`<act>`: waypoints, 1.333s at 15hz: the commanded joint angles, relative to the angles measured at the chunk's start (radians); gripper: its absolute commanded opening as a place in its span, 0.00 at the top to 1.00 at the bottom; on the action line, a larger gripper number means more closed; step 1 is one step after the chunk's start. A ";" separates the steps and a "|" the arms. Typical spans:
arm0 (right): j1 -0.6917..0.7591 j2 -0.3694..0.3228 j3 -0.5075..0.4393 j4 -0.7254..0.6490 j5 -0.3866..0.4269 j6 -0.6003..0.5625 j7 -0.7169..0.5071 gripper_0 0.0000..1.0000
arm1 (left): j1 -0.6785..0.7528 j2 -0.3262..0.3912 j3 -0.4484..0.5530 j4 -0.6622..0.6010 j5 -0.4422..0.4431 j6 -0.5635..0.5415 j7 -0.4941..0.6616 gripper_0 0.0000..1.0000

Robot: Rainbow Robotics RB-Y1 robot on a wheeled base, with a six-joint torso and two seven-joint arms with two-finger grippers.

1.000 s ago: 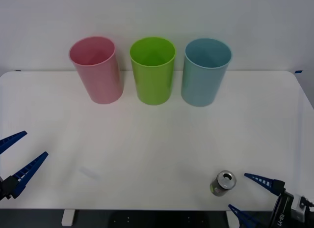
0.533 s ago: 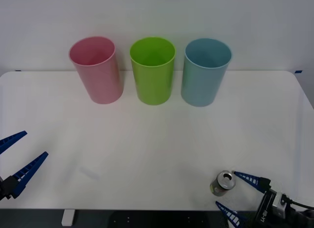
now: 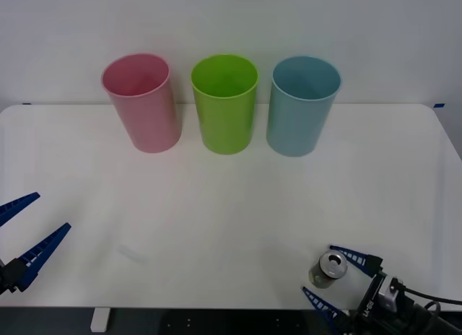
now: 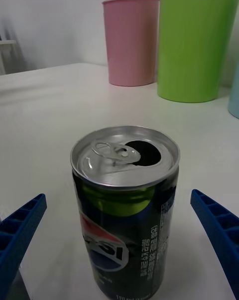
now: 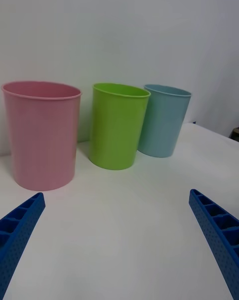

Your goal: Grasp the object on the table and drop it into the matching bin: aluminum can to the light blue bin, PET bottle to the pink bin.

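Right gripper (image 3: 330,273) advanced, jaws apart straddling aluminum can (image 3: 328,268), left gripper (image 3: 20,234) jaws apart, 3 bins far back.

Three tall tapered bins stand in a row at the far side of one white table (image 3: 216,198): one pink bin (image 3: 141,102), one lime green bin (image 3: 224,102) and one light blue bin (image 3: 301,105). One aluminum can (image 3: 328,268) stands upright near the table's front edge, with one silver top and one pull-tab. Two grippers are over the table, the left gripper (image 3: 22,232) and the right gripper (image 3: 335,276), each with two blue ribbed fingers spread apart, four fingers in all.
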 commanded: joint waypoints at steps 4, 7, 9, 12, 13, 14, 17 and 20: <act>0.000 -0.001 -0.006 0.001 -0.003 0.000 0.009 1.00 | 0.000 0.000 0.000 0.000 0.000 0.000 0.000 0.00; -0.003 -0.001 -0.006 0.000 -0.003 0.000 0.007 1.00 | 0.000 0.000 0.000 0.000 0.000 0.000 0.000 0.00; -0.005 -0.001 -0.006 0.001 -0.008 0.001 0.005 1.00 | 0.000 0.000 0.000 0.000 0.000 0.000 0.000 0.00; -0.008 -0.001 -0.006 0.000 -0.015 0.001 -0.001 1.00 | 0.000 0.000 0.000 0.000 0.000 0.000 0.000 0.00; -0.011 -0.001 -0.006 0.001 -0.021 0.001 -0.002 1.00 | 0.000 0.000 0.000 0.000 0.000 0.000 0.000 0.00; -0.012 -0.001 -0.007 -0.004 -0.023 0.001 -0.005 1.00 | 0.000 0.000 0.000 0.000 0.000 0.000 0.000 0.00; -0.009 -0.001 -0.007 -0.089 -0.023 0.053 -0.064 1.00 | 0.000 0.000 0.000 0.000 0.000 0.000 0.000 0.00; -0.009 -0.001 0.010 -0.188 -0.032 0.112 -0.185 1.00 | 0.000 0.000 0.000 0.000 0.000 0.000 0.000 0.00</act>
